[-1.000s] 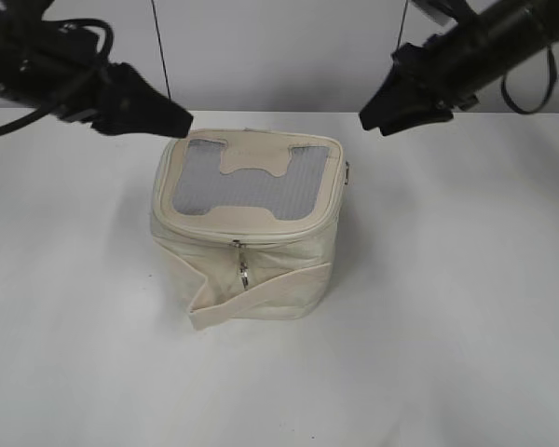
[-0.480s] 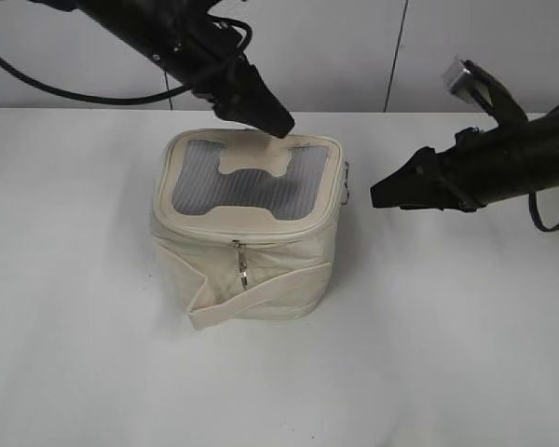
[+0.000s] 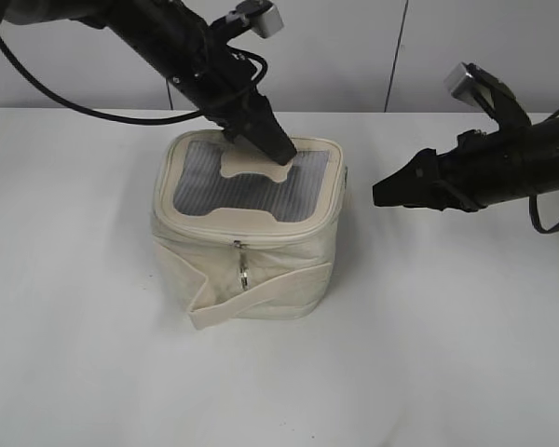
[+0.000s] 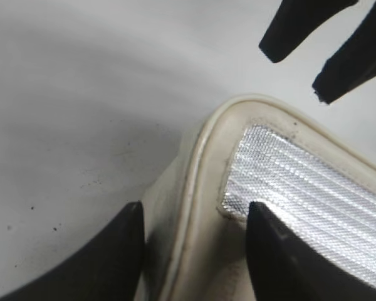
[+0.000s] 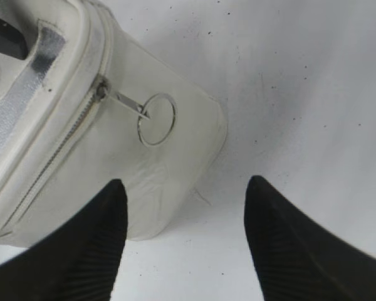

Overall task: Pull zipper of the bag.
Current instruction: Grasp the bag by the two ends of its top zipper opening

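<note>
Since half a second ago I see the left gripper [image 3: 278, 147] has dropped lower onto the bag [image 3: 247, 228], its tip now over the mesh top [image 3: 214, 191] beside the cream patch [image 3: 253, 166]; the right gripper [image 3: 384, 193] has also moved lower and hangs just beside the bag's right side, not touching.

Exterior view: white bench [image 3: 447, 335], pale wall behind with a dark vertical seam. The bag stands upright mid-bench, strap [image 3: 261, 296] across its front. The zipper [image 3: 247, 233] runs round the top rim, one slider with its ring pull [image 3: 243, 270] hanging at the front.

Left wrist view: left gripper [image 4: 194, 248] spread, its fingers straddling the bag's corner rim [image 4: 203, 188]; right gripper's tips show at top right.

Right wrist view: right gripper [image 5: 185, 241] spread, empty. A second ring pull [image 5: 156, 119] lies flat on the bag's side, ahead of the fingers, apart from them.
</note>
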